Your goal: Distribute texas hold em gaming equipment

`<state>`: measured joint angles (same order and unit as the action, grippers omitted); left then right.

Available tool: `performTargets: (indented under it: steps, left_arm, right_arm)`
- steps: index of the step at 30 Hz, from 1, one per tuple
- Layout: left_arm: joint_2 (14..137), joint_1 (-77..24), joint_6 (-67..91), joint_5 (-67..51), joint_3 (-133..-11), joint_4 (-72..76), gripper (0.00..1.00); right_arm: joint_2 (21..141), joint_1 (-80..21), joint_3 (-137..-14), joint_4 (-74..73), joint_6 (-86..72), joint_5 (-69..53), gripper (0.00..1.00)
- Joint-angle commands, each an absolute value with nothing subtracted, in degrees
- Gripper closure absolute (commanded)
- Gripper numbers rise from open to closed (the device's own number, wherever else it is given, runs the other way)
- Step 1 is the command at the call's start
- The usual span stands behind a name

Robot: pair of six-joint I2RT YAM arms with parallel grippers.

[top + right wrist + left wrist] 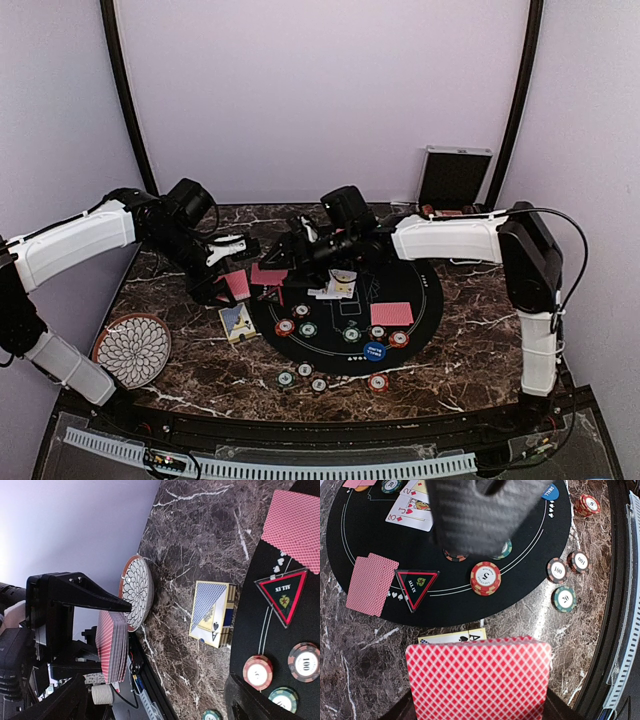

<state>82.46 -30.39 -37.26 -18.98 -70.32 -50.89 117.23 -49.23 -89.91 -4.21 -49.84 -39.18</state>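
Beside the black mat [370, 530], left gripper [229, 273] clamps a red lattice-backed deck [477, 680]; right gripper [278, 256] gapes wide.

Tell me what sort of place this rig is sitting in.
Most likely a small lab test booth, not a card room: plain lilac walls close around a marble-patterned table, with a round black poker mat and chips laid on it.

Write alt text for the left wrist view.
The left gripper holds a red-backed deck in the foreground. Beyond it, a black mat carries face-up cards, two face-down cards, an ALL IN marker and poker chips; more chips sit on the marble table.
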Motion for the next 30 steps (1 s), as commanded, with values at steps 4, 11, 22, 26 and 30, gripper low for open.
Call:
performTargets:
  steps: [4,11,22,26,30]
  left_arm:
    - [80.0,-30.1,-37.4,-20.1,-70.3,-50.8,1.0]
    - [80.2,-30.2,-37.4,-20.2,-70.6,-50.6,1.0]
    - [81.5,-30.2,-37.4,-20.7,-71.9,-50.6,1.0]
    - [81.7,-30.2,-37.4,-21.0,-72.4,-50.6,1.0]
    - [81.9,-30.2,-37.4,-21.1,-72.5,-50.7,1.0]
  right_arm:
    - [120.9,-50.7,-92.2,4.9,-57.4,-44.9,0.05]
    - [124.0,-52.2,-94.4,7.8,-60.2,-47.2,0.08]
    - [129.4,-54.4,-100.9,7.6,-62.0,-49.5,0.1]
    - [131.9,-55.1,-103.7,6.7,-62.2,-50.5,0.1]
    - [133.9,-55.4,-106.5,6.0,-62.2,-51.2,0.11]
